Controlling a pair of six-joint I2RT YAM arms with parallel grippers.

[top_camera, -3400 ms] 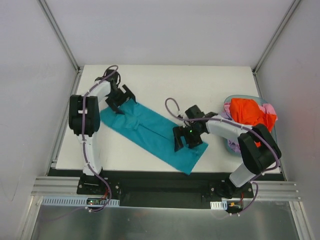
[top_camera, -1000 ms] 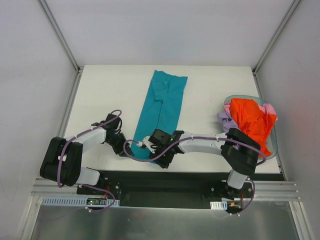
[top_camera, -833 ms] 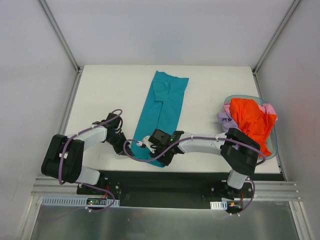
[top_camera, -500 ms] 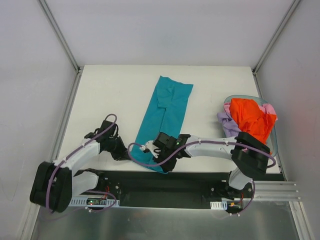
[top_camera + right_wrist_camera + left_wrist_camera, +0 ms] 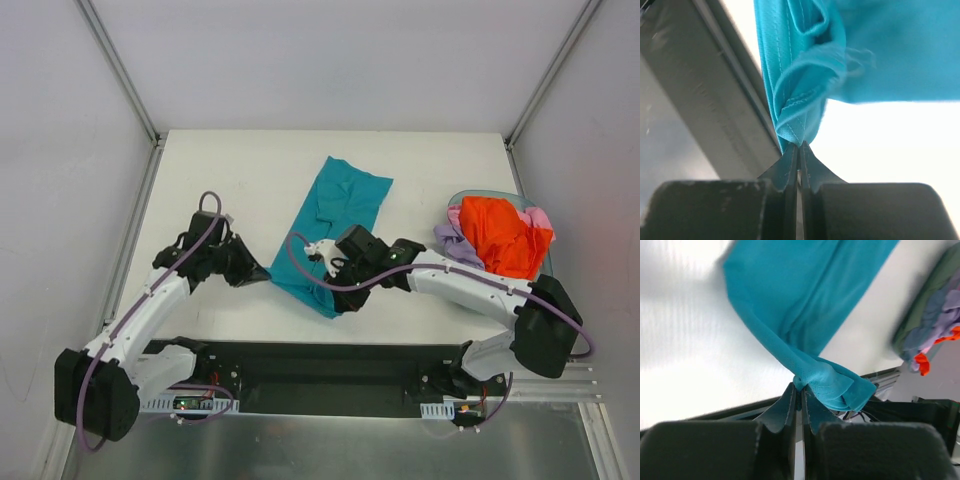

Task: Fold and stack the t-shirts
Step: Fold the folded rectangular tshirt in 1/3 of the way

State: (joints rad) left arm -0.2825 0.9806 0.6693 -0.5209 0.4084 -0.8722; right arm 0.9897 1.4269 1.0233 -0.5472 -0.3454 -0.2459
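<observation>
White surface [image 5: 230, 180]; teal t-shirt [image 5: 345, 200] lies mid-surface as a long strip. Left tool [image 5: 799, 389] and right tool [image 5: 799, 146] each pinch a near-end corner, hem raised. Step, likely: folding near end over. Next: carry both corners evenly toward far hem, cloth taut.

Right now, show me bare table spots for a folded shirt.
Bare: the far-left table corner beside the teal shirt; the far strip between shirt and tub. Crowded: near edge, where left tool and right tool pinch the shirt.

Left fingers [image 5: 782, 411], right fingers [image 5: 782, 169]: each pair pinched closed.
</observation>
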